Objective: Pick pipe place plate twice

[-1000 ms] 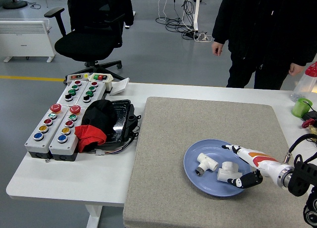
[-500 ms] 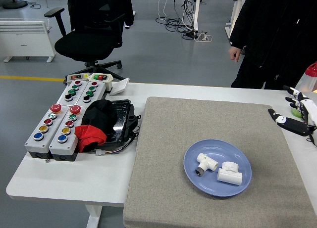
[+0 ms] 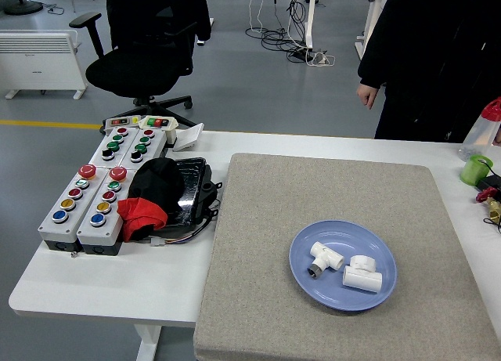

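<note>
Pipes: two white plastic pipe fittings, a T-shaped one (image 3: 324,259) and a shorter elbow-like one (image 3: 362,274), lie side by side, close but apparently apart, on the plate.
Plate: round blue plate (image 3: 305,279) rests on the grey felt mat (image 3: 313,196), about midway between the mat's left and right edges.
Hand: neither robot hand shows in the head view, so how far the fingers are open and what they hold cannot be told, and nothing can be placed relative to a hand.
Desk: white desk (image 3: 86,279) carries the mat, which covers its middle and right.
Left of mat: grey control boxes with coloured push buttons (image 3: 98,196), and beside them a black and red cloth bundle (image 3: 153,196) on a black tray.
Far right edge: a small green cup (image 3: 475,170).
Person: stands at the desk's far side in dark clothing (image 3: 438,55), one bare hand (image 3: 366,95) hanging at the side, touching nothing.
</note>
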Motion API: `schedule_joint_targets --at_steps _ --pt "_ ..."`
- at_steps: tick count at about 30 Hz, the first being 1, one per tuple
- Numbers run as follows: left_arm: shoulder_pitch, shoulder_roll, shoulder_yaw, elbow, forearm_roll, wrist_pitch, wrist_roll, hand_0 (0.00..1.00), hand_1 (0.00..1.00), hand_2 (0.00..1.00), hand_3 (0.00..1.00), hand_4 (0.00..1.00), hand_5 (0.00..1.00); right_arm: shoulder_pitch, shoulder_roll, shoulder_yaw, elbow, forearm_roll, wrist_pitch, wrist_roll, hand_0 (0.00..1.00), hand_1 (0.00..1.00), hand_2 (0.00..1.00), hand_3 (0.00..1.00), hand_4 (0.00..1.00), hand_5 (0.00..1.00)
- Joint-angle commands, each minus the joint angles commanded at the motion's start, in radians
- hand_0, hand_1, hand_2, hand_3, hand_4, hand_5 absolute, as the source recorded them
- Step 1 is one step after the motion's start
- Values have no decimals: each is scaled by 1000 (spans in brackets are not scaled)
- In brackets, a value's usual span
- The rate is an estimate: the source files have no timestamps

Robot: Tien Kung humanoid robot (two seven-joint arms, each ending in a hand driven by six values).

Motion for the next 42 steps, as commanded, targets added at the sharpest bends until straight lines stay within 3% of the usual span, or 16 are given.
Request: schedule_joint_targets --at_steps 1,6,16,42 --pt "0 0 -1 0 2 0 0 653 632 632 551 388 998 -10 3 5 1 26 11 1 844 813 872 867 499 423" --pt "0 -1 -2 1 3 0 -1 653 632 632 551 388 998 -39 16 22 5 104 42 4 844 813 872 867 499 423" --pt "4 -4 4 -1 -3 -2 0 653 633 631 551 387 998 -54 18 49 9 86 72 -12 841 809 872 867 510 458" --pt "10 -4 -13 2 19 -4 -3 653 632 630 549 387 998 -73 26 66 8 81 78 -37 850 801 869 885 530 524"
